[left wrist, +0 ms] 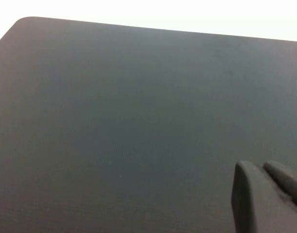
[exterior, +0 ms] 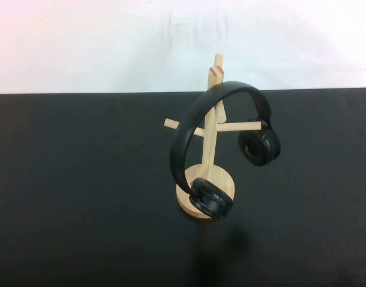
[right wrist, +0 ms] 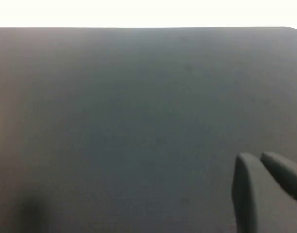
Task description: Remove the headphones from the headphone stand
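- Headphones [exterior: 202, 113], black and over-ear, hang on the headphone stand [exterior: 210, 140] near the middle of the black table [exterior: 81, 191], slightly right of centre.
- Their wide matte headband arches over the stand's upper pegs; one round padded ear cup hangs right of the pole, the other sits lower, in front of the round disc base.
- Light wooden stand: thin upright pole, angled dowel pegs.
- Only the high view shows headphones and stand; neither arm appears there.
- Left gripper [left wrist: 265, 194] shows only in its wrist view, over bare table, dark fingers close together, holding nothing.
- Right gripper [right wrist: 265, 187] likewise in its own view, fingers narrow, empty.
- A pale wall stands beyond the table's far edge.
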### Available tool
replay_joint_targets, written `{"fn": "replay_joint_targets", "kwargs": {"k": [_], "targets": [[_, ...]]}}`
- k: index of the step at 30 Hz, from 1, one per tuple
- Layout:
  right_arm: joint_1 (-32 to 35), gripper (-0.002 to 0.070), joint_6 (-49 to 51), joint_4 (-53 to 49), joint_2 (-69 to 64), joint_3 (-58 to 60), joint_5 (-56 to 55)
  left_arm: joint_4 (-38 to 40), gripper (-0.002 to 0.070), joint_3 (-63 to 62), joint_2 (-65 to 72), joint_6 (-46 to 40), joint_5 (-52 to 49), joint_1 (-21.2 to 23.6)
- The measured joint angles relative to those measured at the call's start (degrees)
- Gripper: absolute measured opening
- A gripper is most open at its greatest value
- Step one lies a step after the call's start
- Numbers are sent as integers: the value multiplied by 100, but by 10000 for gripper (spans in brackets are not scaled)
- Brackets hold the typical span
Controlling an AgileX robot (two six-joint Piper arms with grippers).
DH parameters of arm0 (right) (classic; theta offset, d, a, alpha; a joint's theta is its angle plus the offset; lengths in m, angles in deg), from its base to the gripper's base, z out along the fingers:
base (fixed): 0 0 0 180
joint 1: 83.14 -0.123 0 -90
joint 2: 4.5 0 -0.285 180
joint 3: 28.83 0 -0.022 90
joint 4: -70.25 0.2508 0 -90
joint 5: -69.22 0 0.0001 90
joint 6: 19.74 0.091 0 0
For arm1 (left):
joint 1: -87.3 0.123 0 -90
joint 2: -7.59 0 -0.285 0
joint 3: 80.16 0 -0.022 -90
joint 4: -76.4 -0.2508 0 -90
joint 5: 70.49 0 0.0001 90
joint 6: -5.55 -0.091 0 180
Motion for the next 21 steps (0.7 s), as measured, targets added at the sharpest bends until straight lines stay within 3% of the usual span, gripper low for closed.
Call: {"fn": "replay_joint_targets", "kwargs": {"k": [17, 18, 19, 21], "targets": [[0, -8, 0, 0, 0, 0, -2, 0, 2, 0, 0, 0, 0, 0], [0, -8, -23, 0, 0, 0, -555, 0, 2, 0, 0, 0, 0, 0], [0, -8, 0, -10, 0, 0, -53, 0, 2, 0, 0, 0, 0, 0], [0, -8, 0, -23, 0, 0, -138, 0, 2, 0, 0, 0, 0, 0]]}}
